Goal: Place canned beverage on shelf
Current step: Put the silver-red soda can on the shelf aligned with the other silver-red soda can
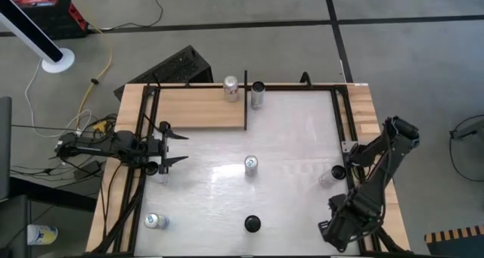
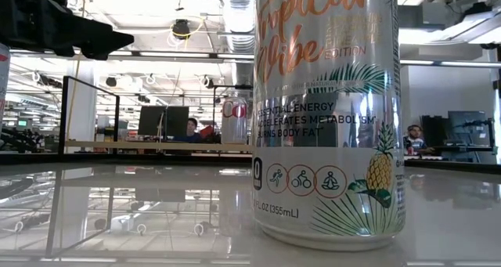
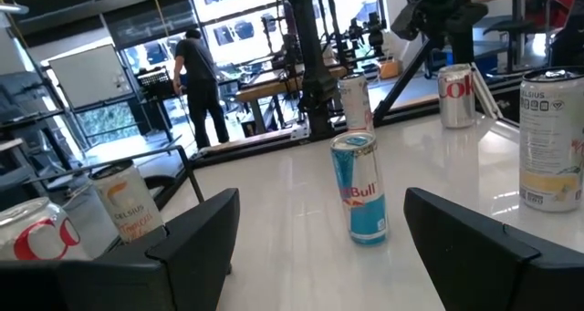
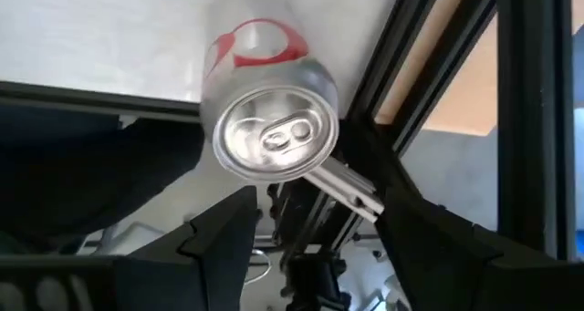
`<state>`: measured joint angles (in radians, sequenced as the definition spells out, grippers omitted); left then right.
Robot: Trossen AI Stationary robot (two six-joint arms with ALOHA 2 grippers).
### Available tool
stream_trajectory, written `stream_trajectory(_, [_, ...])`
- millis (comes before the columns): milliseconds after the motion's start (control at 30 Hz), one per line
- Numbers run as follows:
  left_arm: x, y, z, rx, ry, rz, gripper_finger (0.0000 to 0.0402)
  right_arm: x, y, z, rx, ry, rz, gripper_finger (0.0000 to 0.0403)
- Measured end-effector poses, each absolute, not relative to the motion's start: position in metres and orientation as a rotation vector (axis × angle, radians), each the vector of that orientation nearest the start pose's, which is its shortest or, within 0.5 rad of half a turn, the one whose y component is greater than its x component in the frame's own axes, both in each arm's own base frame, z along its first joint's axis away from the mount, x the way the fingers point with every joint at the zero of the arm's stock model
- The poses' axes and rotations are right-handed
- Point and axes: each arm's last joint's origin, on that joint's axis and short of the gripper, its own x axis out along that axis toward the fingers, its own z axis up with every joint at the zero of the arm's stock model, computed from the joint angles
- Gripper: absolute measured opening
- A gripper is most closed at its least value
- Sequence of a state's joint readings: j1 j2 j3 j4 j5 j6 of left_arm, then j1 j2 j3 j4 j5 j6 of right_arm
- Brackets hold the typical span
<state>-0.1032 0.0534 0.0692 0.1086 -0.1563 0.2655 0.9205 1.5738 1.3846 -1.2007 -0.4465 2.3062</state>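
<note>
Glossy white counter is carrying scattered cans; the wood-grain shelf is lying at its far left, one silver can standing on it. Left gripper is hovering high, jaws wide, empty. Right gripper, jaws apart, is hanging over a red-and-white can. People in the room are visible.

1. Low view: a huge close can is cut off at the top and blocks the table behind.
2. Right wrist view: the silver-and-red can's label is unreadable.
</note>
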Motion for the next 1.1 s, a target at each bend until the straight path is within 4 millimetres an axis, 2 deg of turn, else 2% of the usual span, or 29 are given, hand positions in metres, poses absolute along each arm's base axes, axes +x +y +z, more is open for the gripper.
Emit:
stream_trajectory(267, [0.096, -0.0054, 0.193, 0.25, -0.112, 0.068, 0.03, 0.1673, 0.2376, 0.2881, 1.23, 1.781, -0.923, 0.0268])
stream_trajectory(400, [0.096, -0.0065, 0.193, 0.252, -0.116, 0.03, 0.03, 0.168, 0.2375, 0.2882, 1.17, 1.805, -0.818, 0.0268])
stream_trajectory(633, [0.096, -0.0081, 0.193, 0.259, -0.124, -0.023, 0.03, 0.1693, 0.2365, 0.2883, 1.119, 1.819, -0.736, 0.0266])
stream_trajectory(1100, [0.096, -0.0081, 0.1929, 0.26, -0.123, -0.024, 0.03, 0.1711, 0.2374, 0.2882, 1.165, 1.778, -0.776, 0.0266])
